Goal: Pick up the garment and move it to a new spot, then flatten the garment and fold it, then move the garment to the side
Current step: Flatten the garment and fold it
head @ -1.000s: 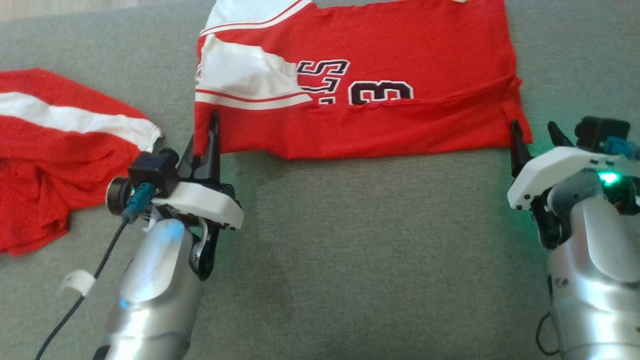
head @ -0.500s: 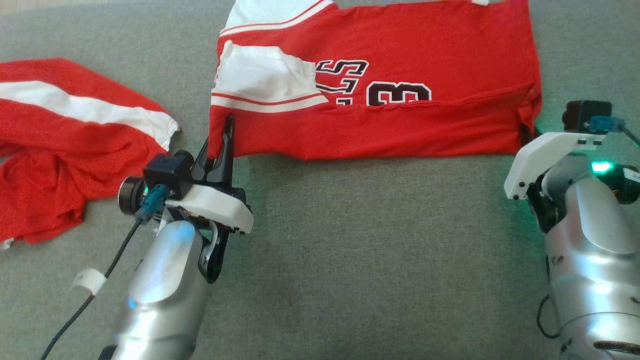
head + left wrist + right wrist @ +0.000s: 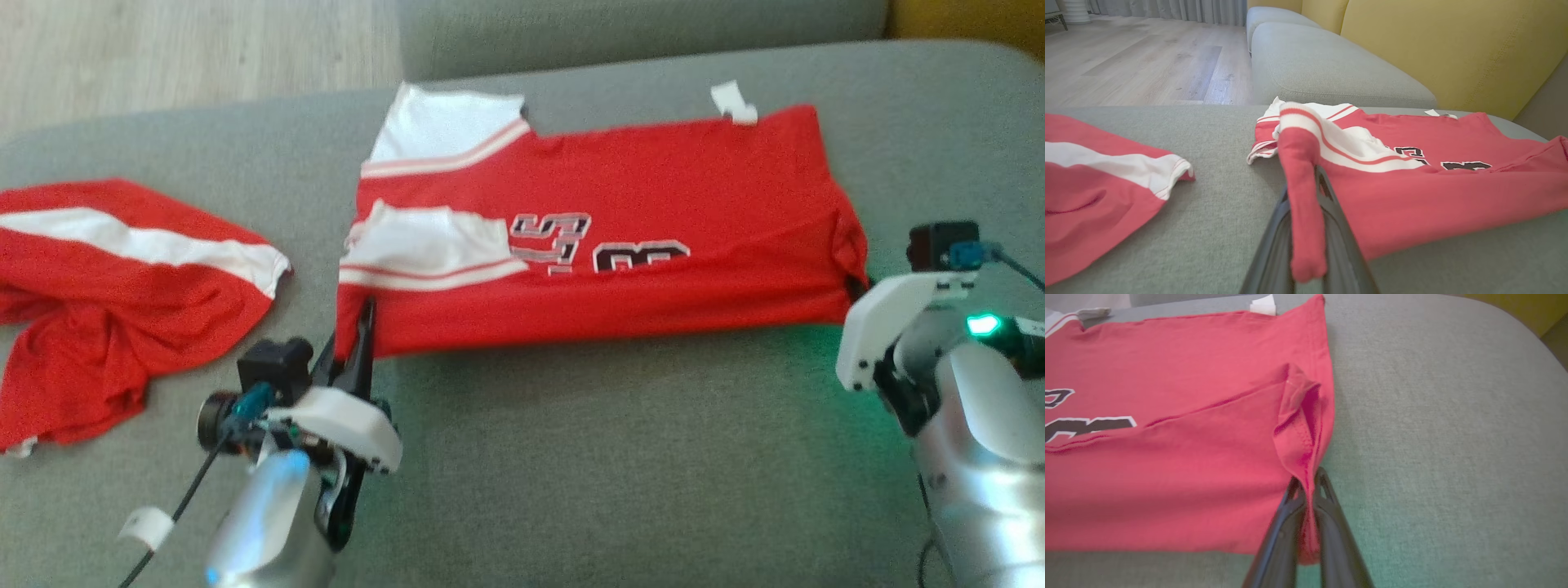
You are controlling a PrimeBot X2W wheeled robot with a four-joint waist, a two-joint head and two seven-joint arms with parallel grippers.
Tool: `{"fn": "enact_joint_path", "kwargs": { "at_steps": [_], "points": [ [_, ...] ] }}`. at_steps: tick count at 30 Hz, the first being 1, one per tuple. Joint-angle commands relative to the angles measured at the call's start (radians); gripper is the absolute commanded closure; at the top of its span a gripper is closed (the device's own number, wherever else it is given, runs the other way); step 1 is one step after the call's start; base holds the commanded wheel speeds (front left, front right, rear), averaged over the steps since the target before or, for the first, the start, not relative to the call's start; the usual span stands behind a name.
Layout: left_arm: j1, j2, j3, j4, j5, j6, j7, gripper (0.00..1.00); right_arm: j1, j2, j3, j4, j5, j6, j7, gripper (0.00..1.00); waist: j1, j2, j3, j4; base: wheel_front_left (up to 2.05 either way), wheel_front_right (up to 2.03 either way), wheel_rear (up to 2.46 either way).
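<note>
Change since earlier: the right gripper point(image 3: 1307, 478), whose fingers stood apart at the jersey's near right corner a second ago, now pinches that corner. The head camera has also tilted, so the whole head view has shifted.
Garment: a red short-sleeved jersey point(image 3: 653, 204) with white sleeve panels and black-and-white lettering lies spread crosswise on the grey fabric sofa cushion point(image 3: 612, 457). Its near strip is folded up over the lower part of the number.
Left claw: the left gripper point(image 3: 363, 331) is clamped on the jersey's near left corner, with a roll of red cloth bunched between the dark fingers.
Right claw: closed on the hem at the near right corner, where the fabric is gathered into a ridge.
Label: a small white tag point(image 3: 733, 102) sticks out at the jersey's far edge.
Other cloth: a crumpled red garment with a white stripe point(image 3: 122, 286) lies to the left, apart from the jersey.
Surroundings: pale wooden floor point(image 3: 163, 65) lies beyond the cushion, and a yellow backrest point(image 3: 1433, 49) stands behind it.
</note>
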Motion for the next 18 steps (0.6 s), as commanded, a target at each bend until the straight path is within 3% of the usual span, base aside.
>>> {"fn": "enact_joint_path", "kwargs": {
  "at_steps": [1,9,13,18],
  "points": [
    [0.006,0.041,0.031,-0.03,-0.01,0.007,0.007,1.0,0.018,-0.043,0.059,-0.065,0.045,-0.001,0.028,1.0,0.0001,0.0,-0.056,-0.018,0.0,0.0,0.0],
    [0.118,0.055,0.003,-0.075,-0.025,0.002,0.095,1.0,0.163,-0.126,0.162,-0.224,0.194,-0.001,0.159,1.0,0.0001,0.0,-0.121,-0.023,0.0,0.0,0.0],
    [0.182,0.063,-0.008,-0.124,-0.036,0.004,0.14,1.0,0.259,-0.159,0.161,-0.327,0.245,-0.001,0.216,1.0,0.0001,0.0,-0.138,-0.023,0.0,0.0,0.0],
    [0.238,0.077,-0.016,-0.19,-0.046,0.012,0.184,1.0,0.351,-0.155,0.121,-0.43,0.264,-0.001,0.255,1.0,0.0001,0.0,-0.136,-0.024,0.0,0.0,0.0]
  ]
}}
